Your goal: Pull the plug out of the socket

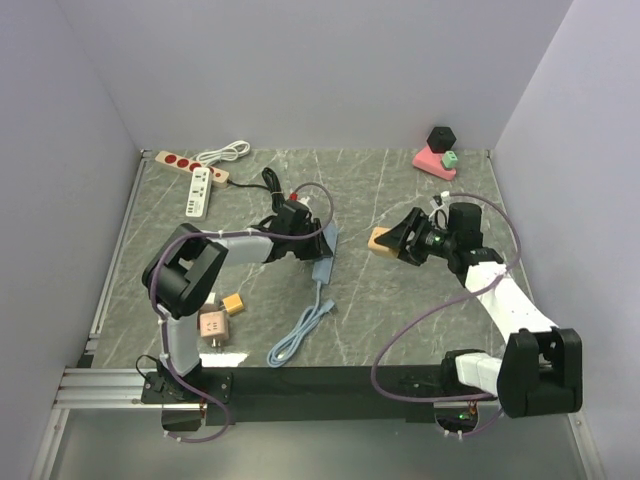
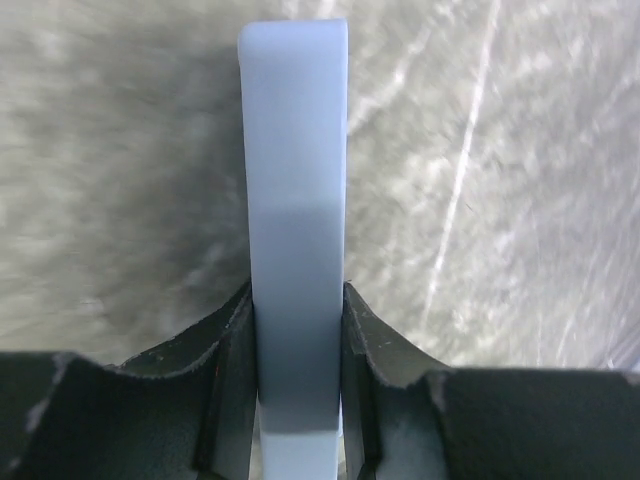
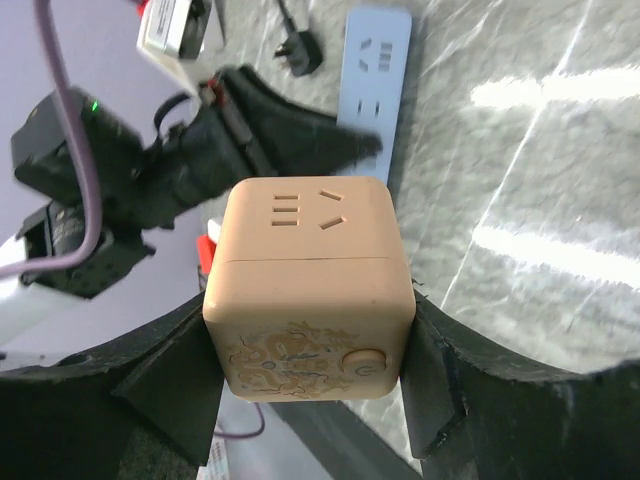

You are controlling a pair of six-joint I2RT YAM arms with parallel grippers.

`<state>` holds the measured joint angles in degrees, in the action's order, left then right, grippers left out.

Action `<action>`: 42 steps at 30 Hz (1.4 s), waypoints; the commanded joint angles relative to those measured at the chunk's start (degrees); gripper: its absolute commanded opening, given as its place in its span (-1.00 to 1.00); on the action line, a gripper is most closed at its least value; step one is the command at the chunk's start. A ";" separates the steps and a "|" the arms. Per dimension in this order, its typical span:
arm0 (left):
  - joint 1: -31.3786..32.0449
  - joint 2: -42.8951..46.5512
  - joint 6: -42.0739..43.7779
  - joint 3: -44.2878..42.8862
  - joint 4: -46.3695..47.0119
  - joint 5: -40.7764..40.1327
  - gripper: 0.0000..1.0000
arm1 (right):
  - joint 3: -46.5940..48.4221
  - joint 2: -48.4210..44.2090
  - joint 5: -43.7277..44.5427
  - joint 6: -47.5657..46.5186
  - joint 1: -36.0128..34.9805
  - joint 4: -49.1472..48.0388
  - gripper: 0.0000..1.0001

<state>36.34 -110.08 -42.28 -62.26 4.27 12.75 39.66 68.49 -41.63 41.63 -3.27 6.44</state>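
A light blue power strip (image 1: 326,256) lies on the grey marble table, its blue cord trailing toward the near edge. My left gripper (image 1: 305,240) is shut on it; in the left wrist view the strip (image 2: 296,190) stands edge-on between the pads, with the gripper (image 2: 297,340) clamped on both sides. My right gripper (image 1: 398,240) is shut on a tan cube socket (image 1: 381,239), held to the right of the strip and apart from it. In the right wrist view the cube (image 3: 308,290) fills the gripper (image 3: 308,335), with the blue strip (image 3: 375,85) beyond it.
A beige strip with red sockets (image 1: 185,160), a white strip (image 1: 198,192), a white cable (image 1: 225,152) and a black plug (image 1: 270,180) lie at the back left. A pink cube (image 1: 213,325) and an orange cube (image 1: 234,303) sit near left. Pink, green and black blocks (image 1: 440,157) stand back right.
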 commanded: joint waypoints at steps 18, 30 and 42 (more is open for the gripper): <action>-39.29 -4.75 -3.94 -36.94 -10.09 7.72 -0.99 | 3.23 -8.55 -2.50 -4.01 -0.33 11.32 -1.00; -48.02 -22.55 -13.44 -47.61 -4.01 12.12 -0.61 | 9.29 0.05 6.02 -0.42 -20.71 7.82 -1.00; -50.05 1.78 -7.64 -29.25 -7.00 11.58 0.99 | 40.18 37.48 10.24 -2.25 -40.13 7.70 -1.00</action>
<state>-13.45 -118.19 -53.17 -94.39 -2.87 23.20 70.59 101.80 -32.53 40.69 -40.36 15.14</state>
